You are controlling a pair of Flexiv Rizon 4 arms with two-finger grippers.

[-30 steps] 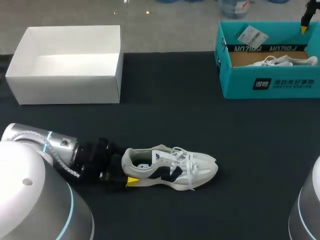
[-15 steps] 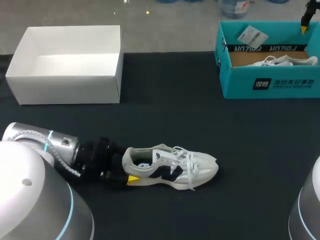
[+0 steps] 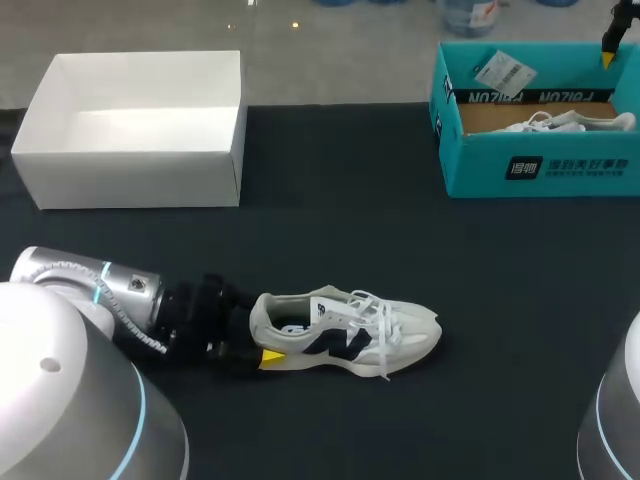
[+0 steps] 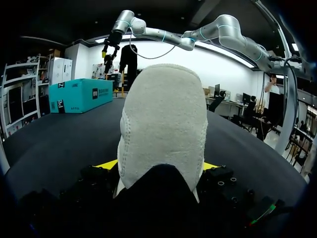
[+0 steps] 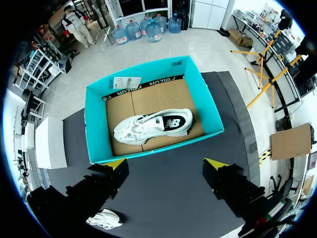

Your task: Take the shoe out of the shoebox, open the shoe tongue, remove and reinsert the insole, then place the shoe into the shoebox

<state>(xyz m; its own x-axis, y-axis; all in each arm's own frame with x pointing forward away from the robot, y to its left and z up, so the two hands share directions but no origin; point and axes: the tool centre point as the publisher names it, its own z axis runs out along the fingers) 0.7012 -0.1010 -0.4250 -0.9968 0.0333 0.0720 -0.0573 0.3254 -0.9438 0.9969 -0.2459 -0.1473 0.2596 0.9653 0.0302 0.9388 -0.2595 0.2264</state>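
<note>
A white sneaker [image 3: 345, 332] with dark side marks lies on its sole on the black table, toe to the right. My left gripper [image 3: 258, 337] is at its heel, one yellow fingertip [image 3: 268, 357] against the near side. In the left wrist view the heel [image 4: 163, 124] fills the gap of that gripper [image 4: 159, 166], both yellow tips pressed to its sides. My right gripper [image 5: 166, 163] hangs open high over the teal shoebox [image 5: 96, 129], nothing between its fingers. A second white sneaker [image 5: 153, 126] lies in that box.
An open white box [image 3: 130, 160] stands at the back left. The teal shoebox [image 3: 540, 165] stands at the back right with a tag inside. Bare black table lies between the boxes and around the sneaker.
The left gripper has narrowed onto the heel, and it and the sneaker have shifted slightly to the right. The right arm has stayed still.
</note>
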